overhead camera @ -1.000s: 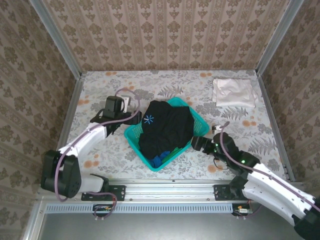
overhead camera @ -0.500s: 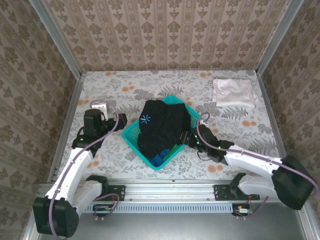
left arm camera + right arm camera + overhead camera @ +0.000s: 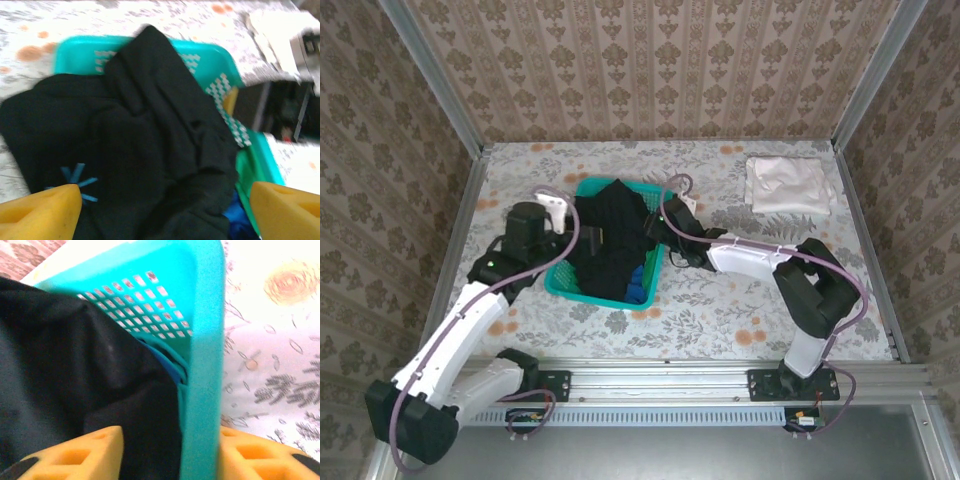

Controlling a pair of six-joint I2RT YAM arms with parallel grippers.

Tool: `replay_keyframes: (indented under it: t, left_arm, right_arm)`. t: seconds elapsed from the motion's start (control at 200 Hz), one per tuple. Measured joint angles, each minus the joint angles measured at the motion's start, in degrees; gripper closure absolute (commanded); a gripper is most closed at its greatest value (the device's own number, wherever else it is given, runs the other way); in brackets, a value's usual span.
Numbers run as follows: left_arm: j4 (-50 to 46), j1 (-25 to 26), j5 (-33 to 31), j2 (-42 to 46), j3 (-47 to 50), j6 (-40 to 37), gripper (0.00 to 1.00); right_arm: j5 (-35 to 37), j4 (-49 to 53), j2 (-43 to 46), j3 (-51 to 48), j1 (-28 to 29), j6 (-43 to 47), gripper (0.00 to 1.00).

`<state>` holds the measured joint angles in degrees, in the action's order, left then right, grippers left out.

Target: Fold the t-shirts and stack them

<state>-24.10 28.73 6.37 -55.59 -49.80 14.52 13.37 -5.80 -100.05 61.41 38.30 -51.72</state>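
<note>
The black tee (image 3: pixel 610 245) lies heaped in the teal basket (image 3: pixel 560 281) at mid-desk (image 3: pixel 720 310), spilling over the rim. The heap's long axis runs roughly 12 to 6 o'clock in the top view. From the left gripper (image 3: pixel 564 222) it lies at 3 o'clock, just beside. In the left wrist view the jaws stand wide and hold nothing, and the cloth sits straight ahead between the fingers (image 3: pixel 45 210).

The right gripper (image 3: pixel 670 216) sits at the basket's 3 o'clock side. Its own view shows it narrowed astride the mesh wall (image 3: pixel 205 340), one finger inside on black cloth and one outside, so it looks clamped on the basket rather than on a shirt. The left arm is therefore the free one for a pick.

The black tee is crumpled in soft folds, its light-blue starburst (image 3: pixel 75 180) facing up near the left finger. A blue tee (image 3: pixel 638 285) peeks out beneath at 5 o'clock. A pale tee (image 3: pixel 785 185) lies folded at the desk's 2 o'clock corner, well apart.
</note>
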Motion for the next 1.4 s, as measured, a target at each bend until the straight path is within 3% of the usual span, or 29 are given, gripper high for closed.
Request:
replay_keyframes:
  t: [0.135,0.285,0.5,0.71,0.855,0.95,1.035,1.115,1.195,1.4]
  left_arm:
    - [-2.1,11.5,-5.7,-6.3,-2.4,2.3,0.23]
    - [-4.1,22.6,-14.2,-21.1,-11.4,8.2,0.28]
    - [-10.3,28.6,-24.8,-46.9,-33.8,15.1,0.42]
    - [-15.5,28.2,-29.6,-55.5,-37.7,19.3,0.56]
    - [-16.7,28.0,-30.5,-57.2,-38.3,20.3,0.66]
    - [-15.7,27.2,-29.7,-57.2,-37.1,20.2,0.81]
    - [-13.9,25.6,-29.6,-55.7,-34.0,18.5,0.83]
    - [-12.3,22.8,-29.3,-52.2,-29.4,14.5,0.84]
    - [-11.2,18.7,-29.3,-48.9,-25.0,10.3,0.85]
    - [-8.1,4.1,-27.5,-42.6,-19.5,-2.3,0.87]
  right_arm:
    - [-2.1,0.3,5.0,-2.4,-4.5,1.8,0.32]
    - [-2.8,2.2,22.5,-14.6,-16.3,2.7,0.23]
    - [-3.4,10.4,47.1,-28.4,-31.3,5.6,0.19]
    - [-7.3,18.0,57.5,-32.6,-39.2,9.6,0.14]
    - [-9.7,18.5,58.4,-33.5,-40.9,10.7,0.11]
    - [-10.3,18.3,58.3,-34.4,-41.2,11.1,0.1]
    - [-10.4,18.2,57.9,-35.3,-41.6,11.1,0.09]
    - [-10.4,18.3,57.6,-35.8,-42.2,11.1,0.09]
    - [-10.4,18.2,57.6,-35.8,-42.6,11.1,0.19]
    - [-10.3,17.8,57.6,-36.0,-43.0,11.3,0.19]
